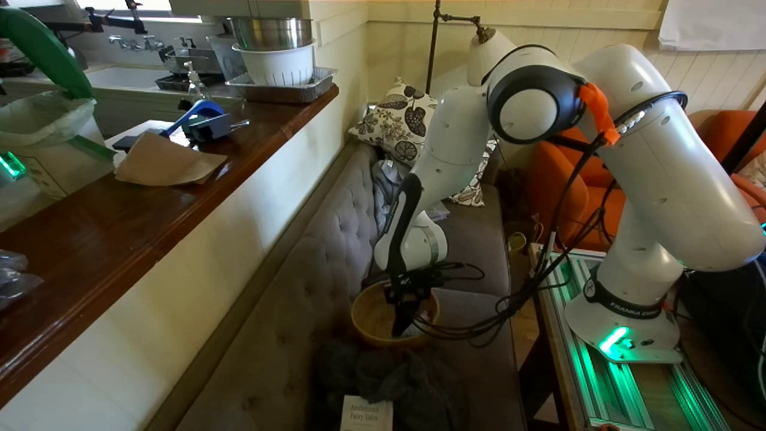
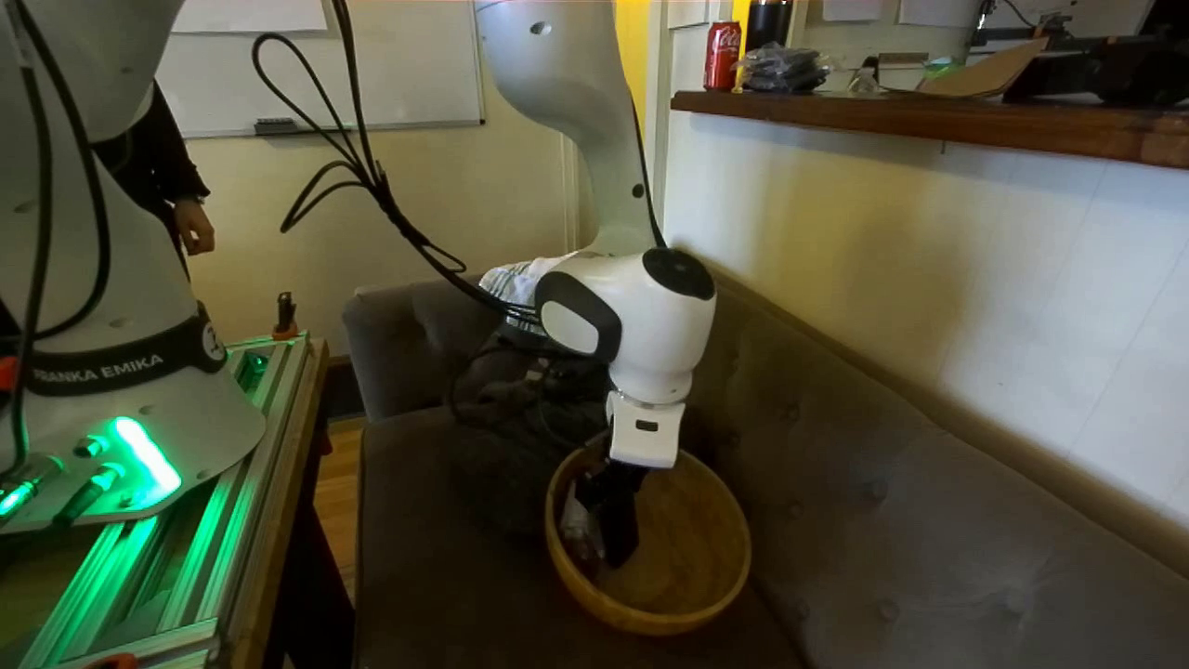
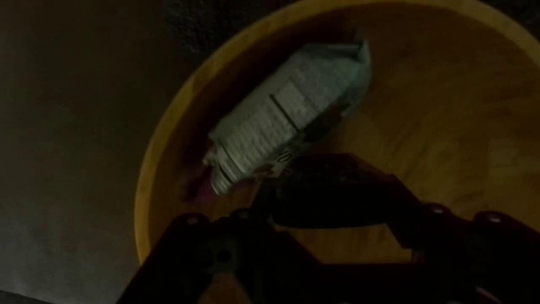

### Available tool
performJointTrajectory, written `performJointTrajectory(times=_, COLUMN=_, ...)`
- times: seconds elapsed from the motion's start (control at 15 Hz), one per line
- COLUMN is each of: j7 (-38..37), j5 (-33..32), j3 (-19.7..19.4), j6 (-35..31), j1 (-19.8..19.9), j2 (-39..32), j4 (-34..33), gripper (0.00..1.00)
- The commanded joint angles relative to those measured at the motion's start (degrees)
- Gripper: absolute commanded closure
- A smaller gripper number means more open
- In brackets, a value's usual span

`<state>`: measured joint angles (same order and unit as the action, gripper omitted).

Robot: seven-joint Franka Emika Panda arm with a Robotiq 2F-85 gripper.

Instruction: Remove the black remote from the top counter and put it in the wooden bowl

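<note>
The wooden bowl [image 1: 361, 326] rests on the grey couch in both exterior views, its round tan rim [image 2: 664, 621] facing up. My gripper [image 2: 617, 492] points down inside the bowl's opening. It is shut on a black, elongated thing that I take for the black remote [image 2: 620, 539], whose lower end hangs within the bowl. In the wrist view the remote [image 3: 333, 198] is a very dark shape across the jaws, and its details are lost in shadow. Whether it touches the bowl's bottom I cannot tell. The top counter [image 1: 179, 209] runs along the wall, glossy reddish-brown.
A pale printed packet [image 3: 287, 105] lies in the bowl beside the remote. Dark cloth [image 1: 383, 365] and a book [image 1: 366, 413] lie on the couch near the bowl. The tufted backrest [image 2: 873, 483] rises close by. Cables [image 1: 479, 326] hang by the wrist.
</note>
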<state>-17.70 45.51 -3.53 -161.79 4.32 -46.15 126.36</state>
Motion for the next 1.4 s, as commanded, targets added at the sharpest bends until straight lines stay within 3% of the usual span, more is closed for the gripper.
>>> performJointTrajectory(times=0.0, j7=-3.6, j5=-4.9, j3=-2.8, j6=5.6, j1=-2.0, j2=1.7, j4=1.5, gripper=0.61)
performJointTrajectory(times=0.13, j7=-1.8, j5=-3.4, j3=-0.6, j6=2.9, j1=-0.2, j2=2.2, j4=0.9, gripper=0.61)
performJointTrajectory(times=0.53, j7=-4.4, j5=-1.5, j3=2.1, j6=-6.1, j1=-1.6, j2=2.7, j4=-1.3, gripper=0.61)
performJointTrajectory(times=0.93, j7=-16.9, j5=-3.8, j3=-5.9, j6=-12.4, j1=-11.5, j2=-2.1, j4=-5.7, gripper=0.61)
performJointTrajectory(times=1.2, j7=-23.9, j5=-5.9, j3=-16.6, j6=-6.1, j1=-21.6, j2=-4.0, j4=-4.5, gripper=0.61)
performJointTrajectory(times=1.33, j7=-28.0, j5=-11.3, j3=-18.9, j6=-3.3, j1=-22.8, j2=-4.9, j4=-4.8, gripper=0.61)
